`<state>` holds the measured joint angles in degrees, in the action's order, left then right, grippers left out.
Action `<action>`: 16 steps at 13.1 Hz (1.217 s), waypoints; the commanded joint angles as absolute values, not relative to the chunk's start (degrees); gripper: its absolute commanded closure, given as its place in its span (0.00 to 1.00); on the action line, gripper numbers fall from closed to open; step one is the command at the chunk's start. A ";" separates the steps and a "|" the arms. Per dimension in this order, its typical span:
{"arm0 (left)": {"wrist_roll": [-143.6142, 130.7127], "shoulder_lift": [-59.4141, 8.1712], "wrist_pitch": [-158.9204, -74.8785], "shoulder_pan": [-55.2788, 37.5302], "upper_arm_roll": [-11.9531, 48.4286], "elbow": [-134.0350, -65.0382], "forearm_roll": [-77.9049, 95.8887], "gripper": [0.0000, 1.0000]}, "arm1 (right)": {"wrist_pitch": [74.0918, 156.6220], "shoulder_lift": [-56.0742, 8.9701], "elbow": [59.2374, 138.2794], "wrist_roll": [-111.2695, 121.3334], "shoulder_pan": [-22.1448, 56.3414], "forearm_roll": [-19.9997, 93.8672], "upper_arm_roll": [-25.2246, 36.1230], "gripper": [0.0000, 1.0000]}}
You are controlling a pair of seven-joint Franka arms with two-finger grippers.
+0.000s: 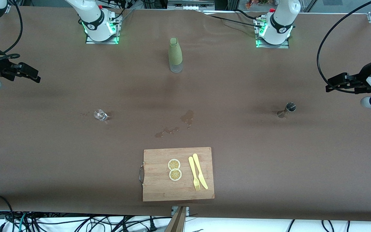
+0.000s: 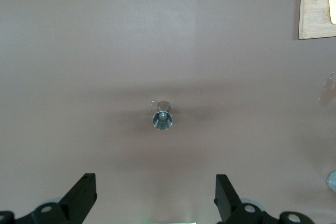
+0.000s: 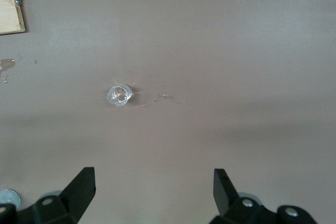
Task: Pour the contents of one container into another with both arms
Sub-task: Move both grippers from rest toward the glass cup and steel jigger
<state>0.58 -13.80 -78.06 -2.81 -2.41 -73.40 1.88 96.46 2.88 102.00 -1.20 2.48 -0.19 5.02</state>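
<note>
Brown tabletop [image 1: 269,154] carries spilled puddles [image 1: 187,117]. Left gripper [image 2: 156,200], fingers spread, faces the steel jigger [image 2: 163,118] ahead between them; right gripper [image 3: 155,198], spread too, faces the small glass [image 3: 118,95]. Both vessels look tippy, so an off-centre close could knock them over.

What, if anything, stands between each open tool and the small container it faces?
Nothing visible does. The left tool hangs open, with only bare table between it and the metal jigger. The right tool, also open, has bare table up to the small glass. The bottle, spill and cutting board lie mid-table, off both paths.
</note>
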 commanded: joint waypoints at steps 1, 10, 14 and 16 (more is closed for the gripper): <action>2.97 -13.97 -77.61 -1.32 -2.98 -73.48 3.43 0.00 | 94.49 2.46 101.25 -0.88 2.64 0.70 5.27 0.00; 44.51 -19.07 -77.43 3.69 -9.84 -76.90 4.74 0.00 | 93.87 -1.23 99.49 13.57 1.85 8.79 7.65 0.00; 59.46 -22.58 -77.26 6.50 -14.31 -78.74 11.06 0.00 | 93.87 -3.69 99.40 29.31 0.53 13.34 9.40 0.00; 68.77 -24.78 -77.17 8.52 -17.04 -79.88 15.97 0.00 | 93.69 -5.88 99.49 41.33 0.18 14.15 9.84 0.00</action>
<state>60.65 -23.21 -77.70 6.96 -15.06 -78.91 11.71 95.15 -3.66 101.06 31.94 0.99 12.32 9.47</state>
